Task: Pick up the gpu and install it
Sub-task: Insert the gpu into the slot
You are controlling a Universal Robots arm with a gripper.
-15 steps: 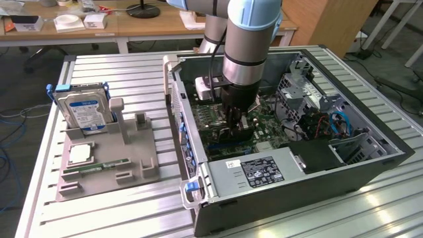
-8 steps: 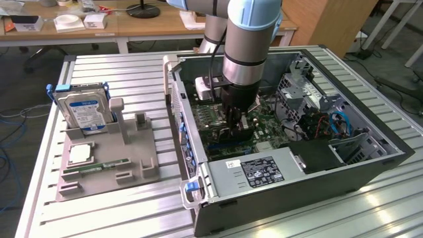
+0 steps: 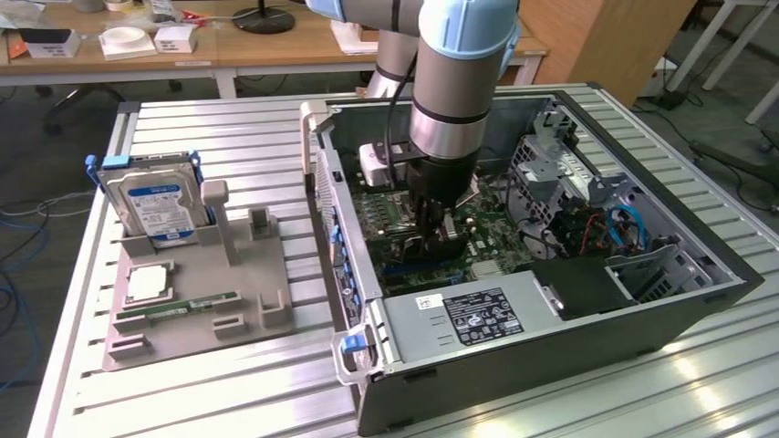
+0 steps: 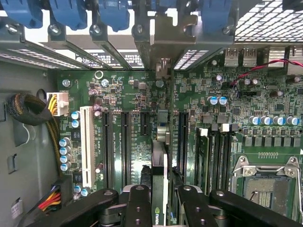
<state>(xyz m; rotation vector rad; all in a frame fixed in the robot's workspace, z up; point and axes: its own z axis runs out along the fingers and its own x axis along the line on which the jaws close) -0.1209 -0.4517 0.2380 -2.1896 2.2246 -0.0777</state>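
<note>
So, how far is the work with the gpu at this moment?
Done: the gpu is picked up and sits edge-on between the gripper fingers. In hand: the arm holds it inside the open computer case, just above the motherboard, in line with a slot. Left: whether the card is fully seated cannot be told, and the gripper has not let go.

- The gripper [image 4: 160, 198] grips the gpu [image 4: 159, 165] edge-on between its black fingers [image 4: 138, 205].
- The card stands upright over the green motherboard [image 4: 142, 94], in line with the black expansion slots [image 4: 124, 146].
- A white slot [image 4: 87, 144] lies beside those.
- An empty CPU socket [image 4: 267, 189] sits on the board.
- Blue clips [image 4: 71, 12] line the case's slot openings.
</note>
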